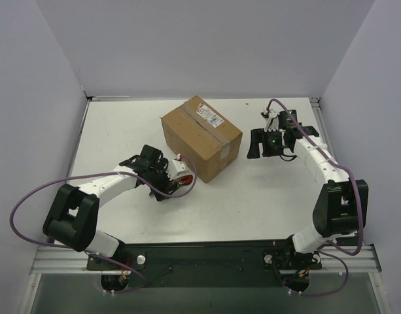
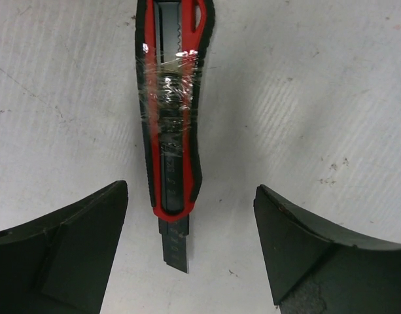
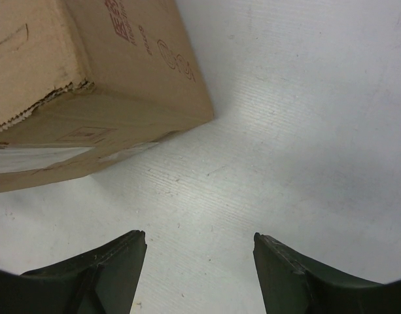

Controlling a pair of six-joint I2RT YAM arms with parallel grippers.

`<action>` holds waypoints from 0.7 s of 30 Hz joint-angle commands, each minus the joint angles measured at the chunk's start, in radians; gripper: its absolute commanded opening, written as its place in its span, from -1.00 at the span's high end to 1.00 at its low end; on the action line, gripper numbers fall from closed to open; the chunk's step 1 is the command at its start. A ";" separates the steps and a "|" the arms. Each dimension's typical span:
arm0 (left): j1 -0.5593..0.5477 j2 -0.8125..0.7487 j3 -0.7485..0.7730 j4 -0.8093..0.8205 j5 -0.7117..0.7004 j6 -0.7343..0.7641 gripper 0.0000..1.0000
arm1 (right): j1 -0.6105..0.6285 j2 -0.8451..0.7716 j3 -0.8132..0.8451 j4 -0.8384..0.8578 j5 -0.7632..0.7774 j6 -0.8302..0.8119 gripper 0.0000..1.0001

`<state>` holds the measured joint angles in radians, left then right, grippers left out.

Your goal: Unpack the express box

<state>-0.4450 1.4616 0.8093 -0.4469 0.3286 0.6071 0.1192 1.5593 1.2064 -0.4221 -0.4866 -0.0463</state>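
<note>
The express box (image 1: 201, 139) is a brown cardboard box standing shut mid-table, taped along the top, with a white label (image 1: 211, 118). A red-and-black utility knife (image 2: 171, 131) lies flat on the table, its blade out and clear tape wrapped round its handle. My left gripper (image 2: 191, 190) is open and straddles the knife's blade end without touching it, just left of the box's near corner (image 1: 166, 182). To the right of the box my right gripper (image 1: 265, 149) stands open over bare table (image 3: 200, 239), apart from the box's lower corner (image 3: 89, 78).
White walls close the table on the left, back and right. A purple cable (image 1: 30, 196) loops off the left arm and another (image 1: 298, 124) runs over the right arm. The black base rail (image 1: 200, 252) runs along the near edge.
</note>
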 commanded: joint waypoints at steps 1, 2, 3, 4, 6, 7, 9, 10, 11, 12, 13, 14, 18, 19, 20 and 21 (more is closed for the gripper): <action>-0.011 0.032 0.001 0.115 -0.052 -0.024 -0.74 | -0.001 -0.067 -0.030 0.005 -0.015 -0.007 -0.35; -0.011 0.039 0.004 0.119 -0.054 -0.036 -0.69 | 0.000 -0.070 -0.036 0.006 -0.014 -0.009 -0.35; -0.012 0.049 0.005 0.117 -0.056 -0.040 -0.66 | 0.000 -0.079 -0.039 0.008 -0.010 -0.010 -0.35; -0.012 0.055 0.007 0.119 -0.057 -0.043 -0.60 | -0.001 -0.081 -0.053 0.012 -0.012 -0.012 -0.35; -0.020 0.071 0.004 0.119 -0.059 -0.047 -0.41 | 0.000 -0.087 -0.061 0.017 -0.010 -0.012 -0.35; -0.021 0.075 0.002 0.120 -0.062 -0.046 -0.35 | 0.000 -0.088 -0.064 0.019 -0.010 -0.012 -0.35; -0.029 0.085 -0.010 0.123 -0.068 -0.041 -0.19 | -0.001 -0.088 -0.065 0.019 -0.010 -0.015 -0.34; -0.032 0.086 -0.015 0.125 -0.071 -0.037 -0.14 | 0.000 -0.088 -0.067 0.019 -0.012 -0.015 -0.35; -0.035 0.088 -0.021 0.119 -0.068 -0.023 -0.09 | -0.001 -0.085 -0.061 0.019 -0.013 -0.018 -0.35; -0.037 0.094 -0.024 0.096 -0.063 -0.017 -0.03 | 0.000 -0.084 -0.056 0.019 -0.015 -0.020 -0.35; -0.037 0.095 -0.027 0.085 -0.054 -0.010 0.03 | 0.000 -0.081 -0.050 0.019 -0.018 -0.023 -0.34; -0.037 0.098 -0.032 0.074 -0.050 0.002 0.08 | -0.001 -0.077 -0.044 0.019 -0.027 -0.024 -0.35; -0.040 0.111 -0.038 -0.013 -0.030 0.016 0.33 | 0.002 -0.070 0.008 0.008 -0.082 -0.024 -0.36; -0.040 0.108 -0.041 -0.021 -0.028 0.013 0.49 | 0.007 -0.071 0.016 0.000 -0.092 -0.023 -0.36; -0.040 0.103 -0.045 -0.024 -0.031 0.010 0.60 | 0.011 -0.074 0.027 -0.004 -0.101 -0.024 -0.36; -0.040 0.080 -0.058 -0.023 -0.031 0.007 0.69 | 0.028 -0.079 0.045 -0.012 -0.113 -0.036 -0.36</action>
<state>-0.4770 1.5452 0.7933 -0.3664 0.2768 0.5953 0.1200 1.5093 1.1690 -0.4171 -0.5217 -0.0547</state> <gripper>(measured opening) 0.468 0.678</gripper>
